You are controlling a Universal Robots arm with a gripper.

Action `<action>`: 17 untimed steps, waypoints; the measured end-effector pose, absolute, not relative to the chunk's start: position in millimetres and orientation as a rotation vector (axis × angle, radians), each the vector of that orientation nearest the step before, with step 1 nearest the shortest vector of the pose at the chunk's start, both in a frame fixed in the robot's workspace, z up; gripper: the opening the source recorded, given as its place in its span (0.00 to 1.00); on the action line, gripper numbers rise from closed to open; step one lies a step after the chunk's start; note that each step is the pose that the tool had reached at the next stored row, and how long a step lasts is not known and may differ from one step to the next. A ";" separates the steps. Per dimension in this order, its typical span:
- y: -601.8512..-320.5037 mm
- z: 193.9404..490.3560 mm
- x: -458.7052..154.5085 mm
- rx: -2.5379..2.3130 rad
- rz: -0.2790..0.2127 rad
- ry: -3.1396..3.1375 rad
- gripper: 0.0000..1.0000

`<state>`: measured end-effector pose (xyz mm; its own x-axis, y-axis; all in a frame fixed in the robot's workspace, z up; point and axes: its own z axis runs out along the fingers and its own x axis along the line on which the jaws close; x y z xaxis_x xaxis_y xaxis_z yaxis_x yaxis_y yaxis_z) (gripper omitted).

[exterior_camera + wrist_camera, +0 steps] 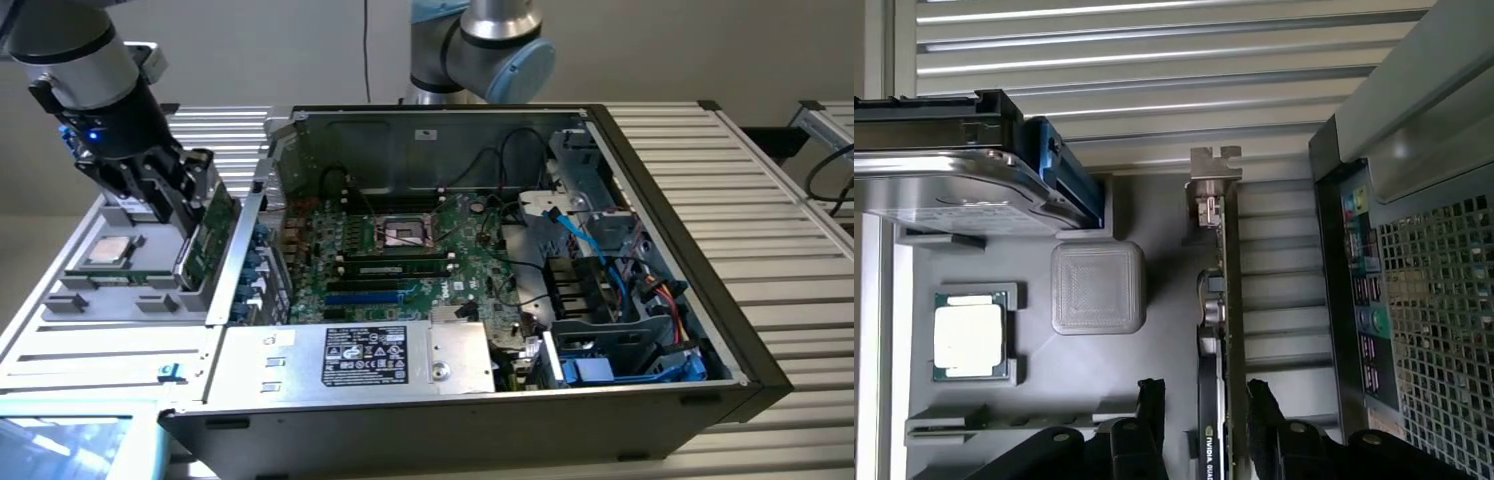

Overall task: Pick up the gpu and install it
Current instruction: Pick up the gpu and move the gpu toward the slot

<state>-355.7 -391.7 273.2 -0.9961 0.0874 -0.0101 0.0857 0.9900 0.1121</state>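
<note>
Now the gripper [171, 212] is seen at about ten o'clock in the exterior view, above a grey tray [94, 298]. This tray is placed outside the computer case [400, 150], at the nine o'clock side of the case. The gpu [200, 245] is stood on its edge in the part of the tray that is nearest to the case. Its green board is upright, and the gripper is positioned over its upper edge.

In the wrist view the gripper [1205, 390] is shown astride the gpu [1230, 260]. The two black fingers [1152, 412] are spread, one on each side of the card. A narrow gap can be seen between each finger and the card, so the card is not pinched. The silver bracket [1212, 178] is found at the end of the card that is far from the fingers. The perforated back panel of the computer case [1439, 330] is seen just beside the card.

A processor chip [110, 252] [970, 337] is laid flat in a square pocket of the same tray. A silver hard drive [944, 190] is kept in the tray as well.

Inside the case the motherboard [400, 250] is seen in the middle, and the power supply [360, 355] is at six o'clock
</note>
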 end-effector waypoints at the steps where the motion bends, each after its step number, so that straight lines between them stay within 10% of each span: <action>1: -391.7 271.6 -355.1 0.135 0.175 3.118 0.46; 17: -399.2 251.2 -353.3 0.134 0.228 3.095 0.46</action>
<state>-353.3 -399.2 251.2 -0.9957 0.0884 -0.0291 0.0832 0.9855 0.1476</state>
